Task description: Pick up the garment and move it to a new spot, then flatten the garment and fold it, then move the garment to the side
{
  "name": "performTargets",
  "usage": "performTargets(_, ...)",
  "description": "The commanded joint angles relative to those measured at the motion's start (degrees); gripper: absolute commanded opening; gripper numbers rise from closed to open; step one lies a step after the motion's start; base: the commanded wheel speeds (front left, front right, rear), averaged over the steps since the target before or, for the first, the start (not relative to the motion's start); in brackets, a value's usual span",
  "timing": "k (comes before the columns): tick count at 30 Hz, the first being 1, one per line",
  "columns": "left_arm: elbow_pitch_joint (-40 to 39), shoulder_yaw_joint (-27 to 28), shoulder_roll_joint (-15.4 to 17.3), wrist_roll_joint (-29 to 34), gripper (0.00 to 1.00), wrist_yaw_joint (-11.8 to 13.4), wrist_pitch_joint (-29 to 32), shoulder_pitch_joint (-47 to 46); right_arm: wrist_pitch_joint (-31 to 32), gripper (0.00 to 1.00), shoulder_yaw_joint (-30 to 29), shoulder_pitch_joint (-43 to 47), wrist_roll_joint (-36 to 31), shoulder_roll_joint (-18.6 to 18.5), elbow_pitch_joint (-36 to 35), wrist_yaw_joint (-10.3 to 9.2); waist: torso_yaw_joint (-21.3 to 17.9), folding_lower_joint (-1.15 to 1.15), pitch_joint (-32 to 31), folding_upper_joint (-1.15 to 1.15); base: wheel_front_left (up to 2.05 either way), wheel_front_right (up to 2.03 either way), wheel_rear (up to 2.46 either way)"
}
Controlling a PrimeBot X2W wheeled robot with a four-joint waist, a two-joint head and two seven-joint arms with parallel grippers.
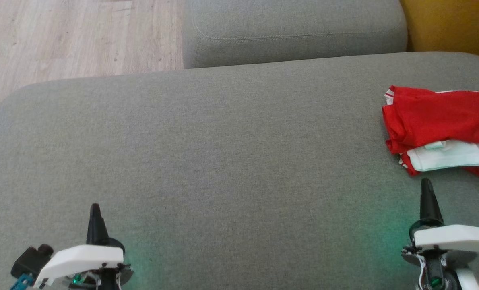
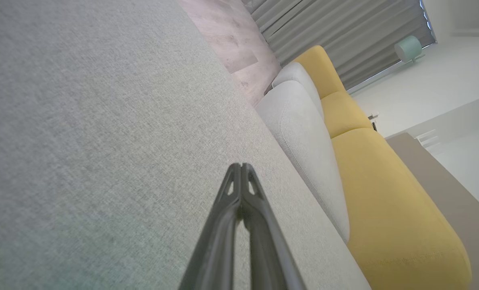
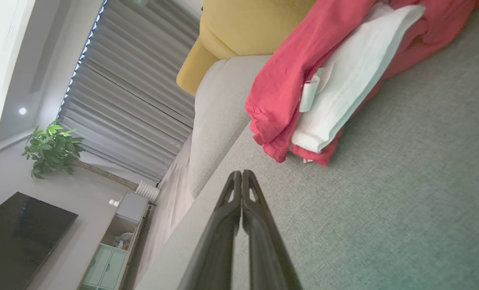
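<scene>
Garment (image 1: 436, 117) lies folded on the sofa (image 1: 223, 141), far right, so your right claw (image 1: 426, 183), pressed together, empty, hovers near it; your left claw (image 1: 95, 208), likewise pressed together, hangs well apart.

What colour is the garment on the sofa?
Red with a white part, the garment shows best in the right wrist view.
</scene>
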Motion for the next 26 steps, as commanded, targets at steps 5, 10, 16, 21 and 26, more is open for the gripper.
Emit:
performTargets(5,-2.3,2.2,0.2,-3.7,0.00,-0.9,1.0,-2.9,1.1,0.00,0.2,-3.2,4.3,-0.3,-2.3,-0.03,0.0,0.00,-0.1,0.00,0.00,0.00,0.00)
performTargets(10,-2.5,2.8,0.3,-6.4,0.00,-1.4,1.9,-3.0,1.9,0.00,-0.1,-3.4,7.5,-0.3,-2.4,-0.03,0.0,0.00,-0.2,0.00,0.00,0.00,0.00)
performTargets(16,-2.7,3.5,0.3,-9.7,0.00,-1.9,2.9,-3.2,2.9,0.00,-0.4,-3.6,11.4,-0.3,-2.6,-0.03,0.0,0.00,-0.3,0.00,0.00,0.00,0.00)
performTargets(21,-2.8,4.1,0.3,-12.5,0.00,-2.4,3.7,-3.3,3.7,0.00,-0.6,-3.8,14.6,-0.3,-2.7,-0.03,0.0,0.00,-0.4,0.00,0.00,0.00,0.00)
performTargets(26,-3.0,4.6,0.3,-15.3,0.00,-2.9,4.6,-3.4,4.5,0.00,-0.8,-4.0,17.8,-0.3,-2.8,-0.03,0.1,0.00,-0.5,0.00,0.00,0.00,0.00)
